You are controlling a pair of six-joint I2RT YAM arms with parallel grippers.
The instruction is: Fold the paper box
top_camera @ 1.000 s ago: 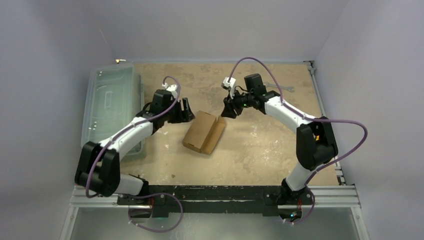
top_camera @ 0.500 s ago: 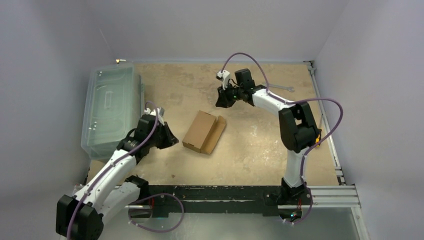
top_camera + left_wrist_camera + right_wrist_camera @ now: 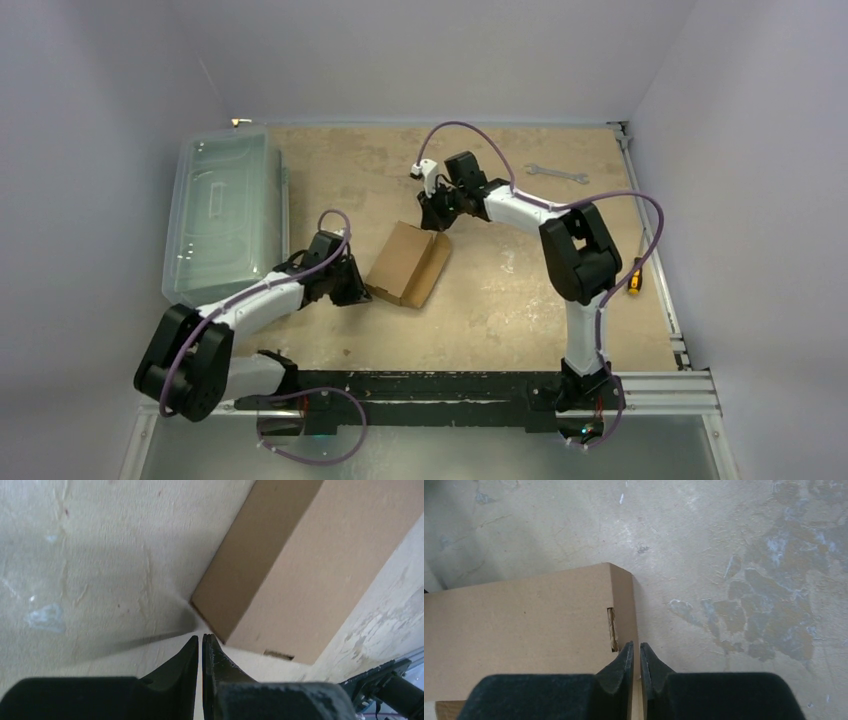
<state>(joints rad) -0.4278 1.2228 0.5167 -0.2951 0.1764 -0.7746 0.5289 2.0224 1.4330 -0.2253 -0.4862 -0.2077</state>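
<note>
Just one brown paper box (image 3: pixel 405 263)

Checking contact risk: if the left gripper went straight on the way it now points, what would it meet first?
The paper box: the left gripper, jaws almost shut, points at its nearest corner, with only a strip of table between. Depth is unclear.

Soft, even light; left wrist view shows a smeared shadow across the table (image 3: pixel 85 555).
</note>
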